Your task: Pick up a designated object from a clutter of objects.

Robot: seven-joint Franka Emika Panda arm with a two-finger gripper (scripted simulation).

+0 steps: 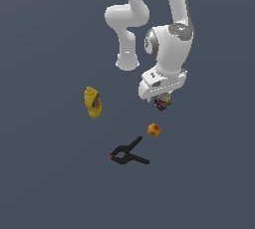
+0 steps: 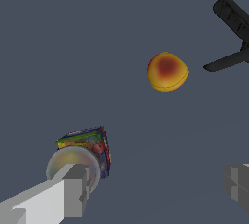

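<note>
The designated object, a small blue, red, yellow and green cube with a pale see-through sphere over it, lies tilted right beside one fingertip (image 2: 73, 189). That finger partly covers the sphere. My gripper (image 2: 155, 185) is open, its fingers far apart, and the other fingertip (image 2: 237, 183) stands well clear of the cube. In the exterior view the cube (image 1: 163, 104) peeks out just under the white hand, where my gripper (image 1: 161, 98) is mostly hidden. The rest of the clutter is the orange-red ball (image 1: 154, 130), the black clamp (image 1: 128, 155) and the yellow bottle (image 1: 93, 102).
The ball (image 2: 167, 71) lies a short way beyond the fingers, and the clamp (image 2: 233, 33) is past it at the picture's edge. The yellow bottle lies apart, toward the exterior view's left. All rest on a flat dark grey floor (image 1: 209, 183).
</note>
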